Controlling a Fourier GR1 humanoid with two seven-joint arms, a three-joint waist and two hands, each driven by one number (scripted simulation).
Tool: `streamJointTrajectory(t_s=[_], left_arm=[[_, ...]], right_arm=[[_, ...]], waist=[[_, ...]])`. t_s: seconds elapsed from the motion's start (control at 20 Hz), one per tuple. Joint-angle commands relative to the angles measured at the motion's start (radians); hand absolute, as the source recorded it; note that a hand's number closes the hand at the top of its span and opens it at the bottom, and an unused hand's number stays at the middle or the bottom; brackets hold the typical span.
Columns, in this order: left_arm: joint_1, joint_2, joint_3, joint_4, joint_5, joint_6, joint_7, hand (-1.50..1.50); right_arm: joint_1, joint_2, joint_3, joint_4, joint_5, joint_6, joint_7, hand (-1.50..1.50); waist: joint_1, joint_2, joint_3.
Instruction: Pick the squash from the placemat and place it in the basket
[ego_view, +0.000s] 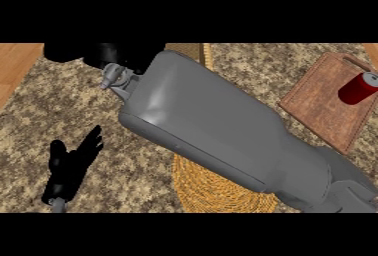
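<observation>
No squash shows in the head view. My right forearm (221, 135) crosses the picture from the lower right to the upper left and hides much of the counter. Its black hand (103, 52) is at the top edge, partly cut off, and what lies under it is hidden. A golden woven piece (214, 192), which looks like the placemat, pokes out below the forearm at lower centre. A tan woven strip (193, 51) shows beside the right hand at the top; I cannot tell whether it is the basket. My left hand (70, 167) rests open at the lower left, fingers up, holding nothing.
A wooden cutting board (317, 107) lies at the right with a red can (358, 89) on its far corner. The counter's top (44, 110) is speckled stone, with a wooden strip (15, 65) along the upper left.
</observation>
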Motion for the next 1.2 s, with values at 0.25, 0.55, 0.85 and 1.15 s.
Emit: streamJointTrajectory(t_s=[0.25,0.55,0.85,1.15], left_arm=[[0.048,-0.011,-0.008,0.052,-0.001,-0.012,0.014,0.00],[0.039,-0.020,-0.002,0.059,-0.001,-0.017,0.010,0.00],[0.016,-0.005,0.020,0.047,-0.002,-0.018,0.034,0.00],[0.027,-0.034,0.007,0.051,-0.010,-0.014,0.029,0.00]], right_arm=[[-0.126,0.008,-0.030,0.278,-0.114,-0.125,0.063,1.50],[-0.067,0.008,-0.035,0.327,-0.222,-0.253,-0.030,1.50],[0.020,0.009,0.001,0.354,-0.333,-0.405,-0.139,1.50],[0.084,0.009,0.011,0.431,-0.405,-0.477,-0.287,1.50]], waist=[[-0.005,0.018,-0.008],[-0.019,0.018,-0.006],[-0.013,0.018,-0.006],[-0.013,0.025,-0.005]])
